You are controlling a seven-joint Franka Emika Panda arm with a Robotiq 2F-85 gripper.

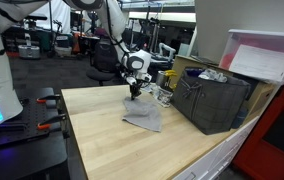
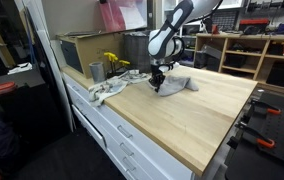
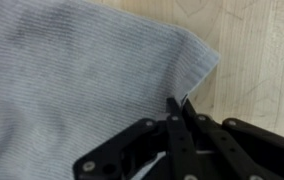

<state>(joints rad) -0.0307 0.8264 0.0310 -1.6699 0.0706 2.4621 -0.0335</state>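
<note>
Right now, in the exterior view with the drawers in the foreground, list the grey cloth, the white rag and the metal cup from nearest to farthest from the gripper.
1. Grey cloth: directly under the gripper, which pinches its edge.
2. White rag: to the left, near the front edge.
3. Metal cup: farther left, just behind the rag.
</note>
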